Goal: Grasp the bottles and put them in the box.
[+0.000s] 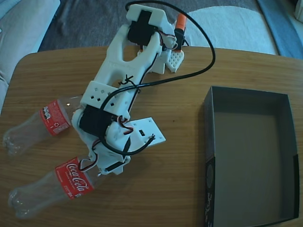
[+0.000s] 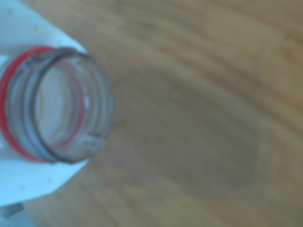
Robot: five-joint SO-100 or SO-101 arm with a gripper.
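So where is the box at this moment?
In the fixed view the box sits on the table's right side, empty, apart from the arm and both bottles on the left.

Clear bottles [image 1: 45,124] red-labelled with white script; box [image 1: 247,156] dark-walled, grey inside; arm [image 1: 124,80] white, black motors; table [image 1: 180,179] brown woodgrain.

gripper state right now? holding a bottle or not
gripper: around the open neck of the nearer bottle lying on the table; whether the jaws are actually shut on it cannot be told.
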